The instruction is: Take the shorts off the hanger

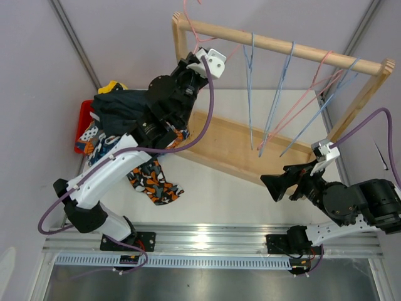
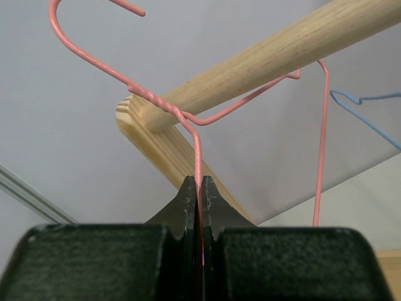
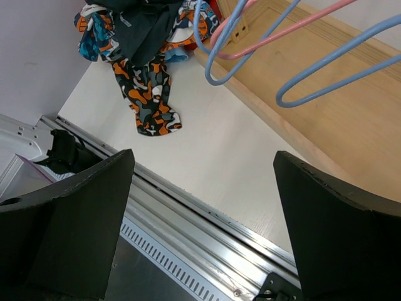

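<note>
My left gripper (image 1: 197, 61) is raised at the left end of the wooden rail (image 1: 282, 45). In the left wrist view it (image 2: 199, 189) is shut on the wire of a bare pink hanger (image 2: 197, 147) that lies against the rail (image 2: 282, 44). The shorts lie in a heap at the table's left: black shorts (image 1: 122, 105), patterned shorts (image 1: 153, 182) and a bit of yellow (image 1: 113, 84). The right wrist view also shows the patterned shorts (image 3: 147, 94) and black shorts (image 3: 141, 28). My right gripper (image 1: 276, 185) is open and empty, well above the table (image 3: 200, 207).
Several bare blue and pink hangers (image 1: 279, 94) hang from the rail and show in the right wrist view (image 3: 250, 56). The rack's wooden base (image 1: 238, 144) crosses the table. A red basket (image 1: 83, 125) sits under the heap. A metal rail (image 1: 207, 241) runs along the near edge.
</note>
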Controlling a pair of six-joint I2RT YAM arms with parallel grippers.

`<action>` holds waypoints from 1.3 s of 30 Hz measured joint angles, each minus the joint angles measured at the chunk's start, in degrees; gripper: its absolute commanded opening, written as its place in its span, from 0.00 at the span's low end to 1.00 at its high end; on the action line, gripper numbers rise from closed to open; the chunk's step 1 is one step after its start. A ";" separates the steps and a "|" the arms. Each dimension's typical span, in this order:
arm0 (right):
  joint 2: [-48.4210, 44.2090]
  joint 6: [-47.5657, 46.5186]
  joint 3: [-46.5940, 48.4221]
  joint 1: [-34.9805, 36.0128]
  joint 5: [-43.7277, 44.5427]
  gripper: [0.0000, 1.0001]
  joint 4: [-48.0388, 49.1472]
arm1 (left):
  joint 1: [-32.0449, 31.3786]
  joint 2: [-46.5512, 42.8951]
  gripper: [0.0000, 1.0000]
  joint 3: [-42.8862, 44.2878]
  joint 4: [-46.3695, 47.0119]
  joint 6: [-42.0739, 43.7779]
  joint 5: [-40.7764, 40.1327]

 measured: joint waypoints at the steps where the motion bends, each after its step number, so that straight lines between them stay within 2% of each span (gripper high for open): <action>1: -0.22 0.22 0.00 0.00 0.02 0.99 -0.17 | 0.00 0.50 0.00 0.28 -0.26 -0.26 0.17; 11: -0.63 2.10 -0.11 0.00 -0.50 0.99 -1.33 | 0.50 1.73 0.00 -2.93 -7.04 -5.70 4.39; 13: -0.57 2.45 -0.11 0.00 -0.59 0.99 -1.55 | 0.72 1.70 0.04 -3.10 -7.87 -6.82 4.59; 17: -0.50 2.86 -0.11 0.00 -0.63 0.99 -1.75 | 0.98 1.20 0.29 -3.67 -8.83 -8.28 4.59; 18: -0.46 2.91 -0.11 0.00 -0.63 1.00 -1.81 | 1.03 0.83 0.46 -4.11 -9.27 -8.59 4.59; 21: -0.20 2.93 -0.11 0.00 -0.63 0.99 -1.86 | 1.03 -0.96 0.78 -6.08 -10.43 -9.57 4.57; 23: 0.04 2.93 -0.11 0.00 -0.63 0.99 -1.86 | 1.03 -2.67 0.91 -7.65 -11.06 -10.34 4.57; 26: 0.61 2.91 0.15 0.00 -0.68 0.99 -2.12 | 1.03 -5.88 0.99 -9.81 -12.07 -11.89 4.44; 33: 4.61 -0.48 7.17 -0.04 -1.97 0.99 -2.64 | 0.48 -16.00 0.99 -11.80 -16.87 -16.96 4.33; 39: 8.07 -13.64 17.31 -0.11 -8.63 0.99 3.52 | 0.09 -29.24 0.99 -14.82 -21.44 -25.46 7.28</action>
